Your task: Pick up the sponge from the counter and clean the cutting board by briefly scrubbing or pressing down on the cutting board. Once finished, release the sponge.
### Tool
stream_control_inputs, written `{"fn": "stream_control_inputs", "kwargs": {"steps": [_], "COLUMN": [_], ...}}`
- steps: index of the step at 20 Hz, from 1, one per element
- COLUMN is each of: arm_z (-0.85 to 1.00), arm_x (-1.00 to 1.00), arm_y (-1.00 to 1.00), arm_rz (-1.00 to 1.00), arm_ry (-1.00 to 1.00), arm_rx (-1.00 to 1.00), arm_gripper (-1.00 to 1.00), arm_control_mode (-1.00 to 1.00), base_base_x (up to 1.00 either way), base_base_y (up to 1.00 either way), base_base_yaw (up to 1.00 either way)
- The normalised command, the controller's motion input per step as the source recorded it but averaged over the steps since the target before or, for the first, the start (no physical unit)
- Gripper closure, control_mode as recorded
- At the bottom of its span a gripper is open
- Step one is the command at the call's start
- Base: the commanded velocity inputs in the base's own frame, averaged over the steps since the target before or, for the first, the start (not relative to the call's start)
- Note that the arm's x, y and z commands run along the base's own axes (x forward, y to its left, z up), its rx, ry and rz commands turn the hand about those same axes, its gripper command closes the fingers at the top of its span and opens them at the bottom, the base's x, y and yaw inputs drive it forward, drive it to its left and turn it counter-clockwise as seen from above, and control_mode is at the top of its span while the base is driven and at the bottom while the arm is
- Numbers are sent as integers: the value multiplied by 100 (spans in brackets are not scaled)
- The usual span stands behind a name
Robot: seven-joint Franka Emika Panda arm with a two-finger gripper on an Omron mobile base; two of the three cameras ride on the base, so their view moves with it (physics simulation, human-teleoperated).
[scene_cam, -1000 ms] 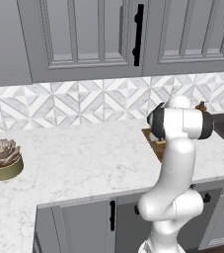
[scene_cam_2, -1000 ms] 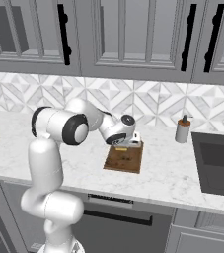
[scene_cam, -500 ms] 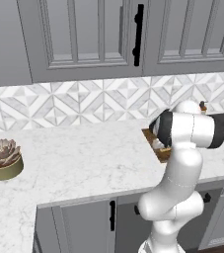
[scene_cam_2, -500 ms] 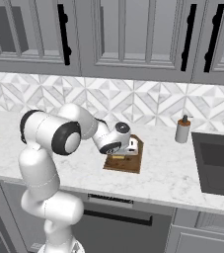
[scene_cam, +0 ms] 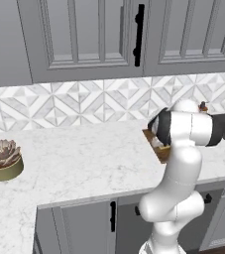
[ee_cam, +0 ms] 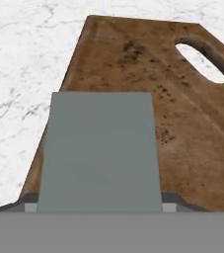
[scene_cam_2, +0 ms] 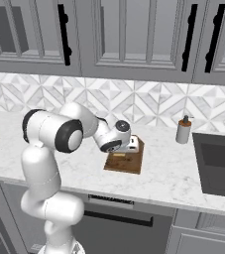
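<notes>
Grey-green-topped sponge block (ee_cam: 99, 153) held in gripper (scene_cam_2: 129, 147), finger grip hidden, low over dark brown mottled cutting board (ee_cam: 192, 123) on white marble counter (scene_cam_2: 168, 173).

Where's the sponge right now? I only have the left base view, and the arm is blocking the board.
Observer: Hand view shows the sponge between the fingers, over the cutting board.
Operator: Is it touching the board?
Observer: Cannot tell contact. The right base view puts the wrist low over the board's wall-side end.
Operator: What's ahead of the sponge?
Observer: Bare wood, then the board's oval handle hole, uncovered.
</notes>
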Motion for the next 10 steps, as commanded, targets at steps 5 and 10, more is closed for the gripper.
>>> {"fn": "stream_control_inputs", "kwargs": {"steps": [5,10], "arm_z": [-1,-18], "arm_x": [82,16], "arm_y": [0,-16], "arm_rz": [0,0], "arm_ry": [-11,-6], "arm_rx": [0,0], "arm_gripper": [100,100], "arm_control_mode": [-100,-100], "base_base_x": [0,0], "base_base_y": [0,0], "base_base_yaw": [0,0]}}
